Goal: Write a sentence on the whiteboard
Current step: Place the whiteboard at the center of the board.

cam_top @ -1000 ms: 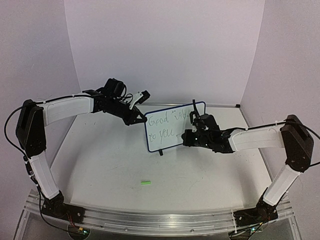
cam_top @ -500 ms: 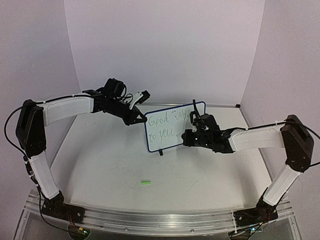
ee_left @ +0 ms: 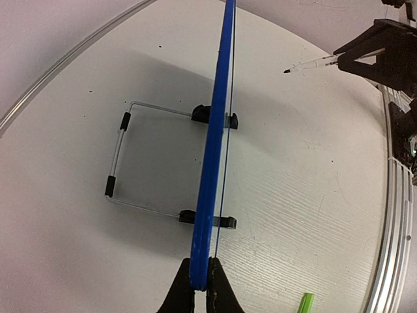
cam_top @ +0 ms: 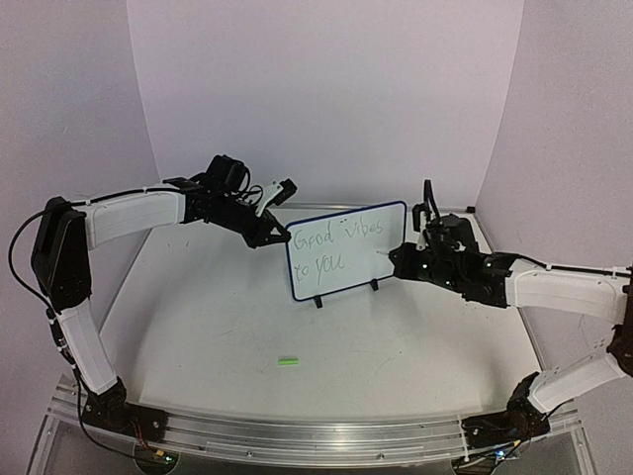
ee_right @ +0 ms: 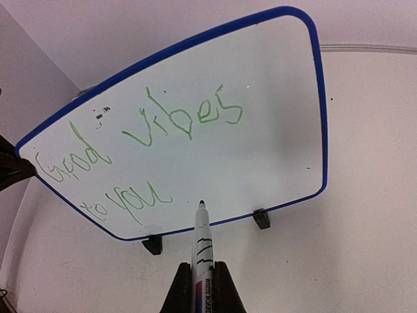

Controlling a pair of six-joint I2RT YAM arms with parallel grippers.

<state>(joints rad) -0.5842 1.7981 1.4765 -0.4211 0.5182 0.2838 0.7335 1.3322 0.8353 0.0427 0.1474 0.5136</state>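
Note:
The whiteboard stands upright on its two black feet at the table's middle back. On it the green sentence reads "Good vibes to you" in two lines. My left gripper is shut on the board's upper left rim; the left wrist view shows the blue rim edge-on, pinched in that gripper. My right gripper is shut on a white marker, right of the board. The marker's tip hangs a short way off the board's face, below the sentence. The right gripper sits low.
A green marker cap lies on the table in front of the board, also seen as the cap near my left fingers. A wire stand props the board from behind. Purple walls close in on three sides.
My right arm has pulled back to the right, away from the board, uncovering the word "vibes". The left arm and the board have stayed still.

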